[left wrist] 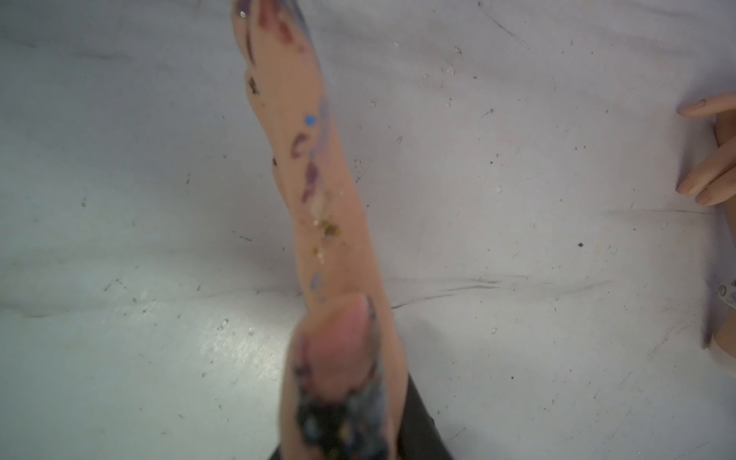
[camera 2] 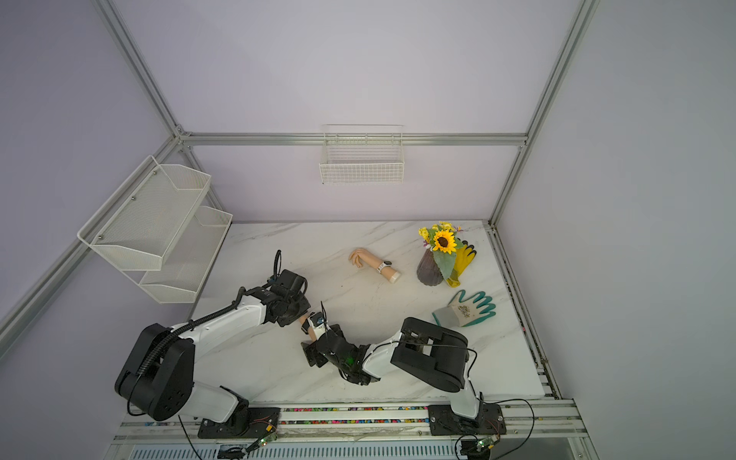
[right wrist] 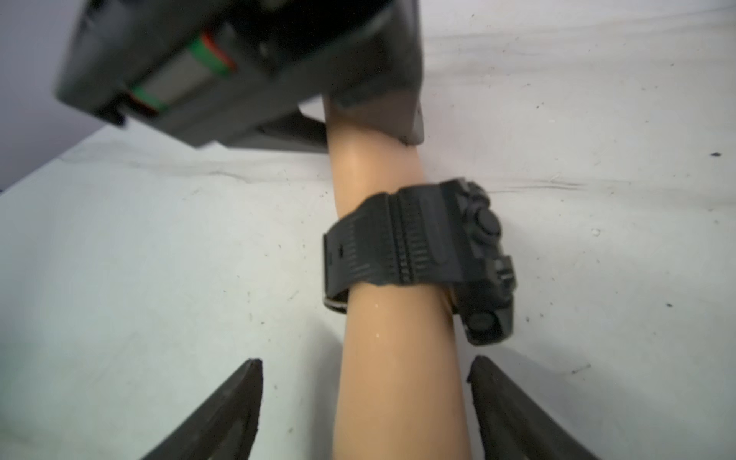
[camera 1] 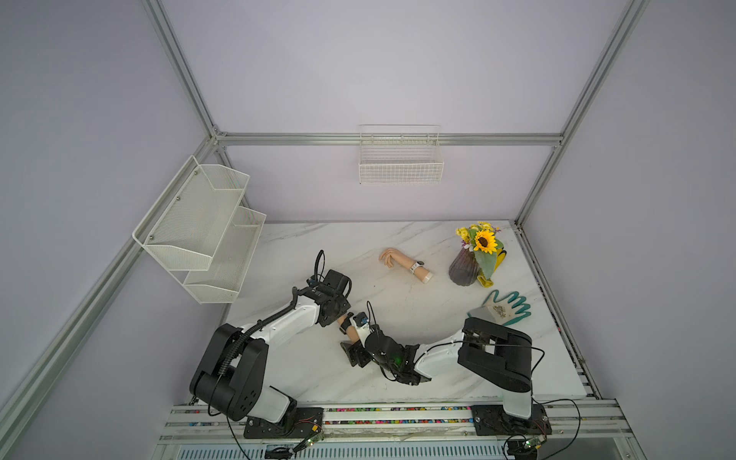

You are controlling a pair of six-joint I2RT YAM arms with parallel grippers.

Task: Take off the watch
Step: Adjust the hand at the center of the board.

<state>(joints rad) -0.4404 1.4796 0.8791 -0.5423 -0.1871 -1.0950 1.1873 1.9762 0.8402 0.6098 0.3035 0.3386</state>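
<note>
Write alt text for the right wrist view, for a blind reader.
A black watch is strapped around a mannequin forearm over the white table. The right hand, open, straddles the forearm just short of the watch without touching it; the left hand clamps the forearm beyond the watch.

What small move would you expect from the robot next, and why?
Probably the right gripper should ease forward to the black watch and pinch its strap. Its fingers stand open on either side of the mannequin arm, short of the watch, which is strapped on. The left gripper clamps the arm beyond the watch, so the arm seems steadied.
</note>
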